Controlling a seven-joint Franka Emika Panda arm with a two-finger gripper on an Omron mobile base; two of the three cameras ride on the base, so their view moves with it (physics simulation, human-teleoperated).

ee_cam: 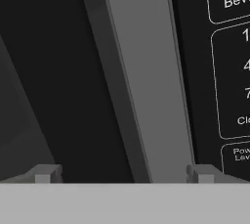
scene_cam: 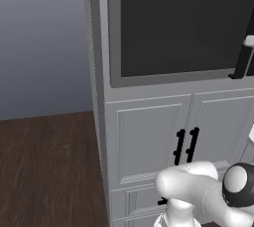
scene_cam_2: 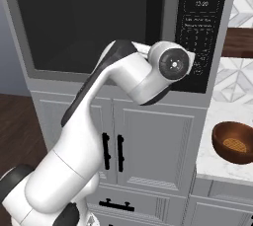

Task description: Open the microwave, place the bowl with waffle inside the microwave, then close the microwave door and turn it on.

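Microwave (scene_cam_2: 99, 27) set into a tall grey cabinet column, door (scene_cam: 183, 28) shut, dark glass facing out. Black bar handle (scene_cam: 243, 55) shows at the right edge of the left base view, just left of the keypad panel (scene_cam_2: 200, 27). Arm is raised with the hand against the strip between glass and keypad. In the hand view the gripper (ee_cam: 124, 174) has its two finger tips (ee_cam: 46, 173) spread well apart, nothing between them, with a grey vertical bar (ee_cam: 141, 71) running up between glass and keypad dead ahead; I take it for the door frame or handle at very close range, cannot tell which. Bowl (scene_cam_2: 233, 142) sits on the marble worktop (scene_cam_2: 210, 158) to the right of the cabinet, brown in this render, waffle (scene_cam_2: 234, 144) lying inside it, well apart from the gripper. Judgement: door-opening step, grasp not yet made. Risks from here: the tips straddle the bar unevenly, the keypad-side tip standing just beside the buttons, so closing or sliding could press a key; if the tips close on the frame rather than the handle, the pull will slip off and the door stays shut. Once the door swings, the elbow hanging before the glass may block its arc. Grey cabinet doors (scene_cam_2: 148, 146) below are not involved.
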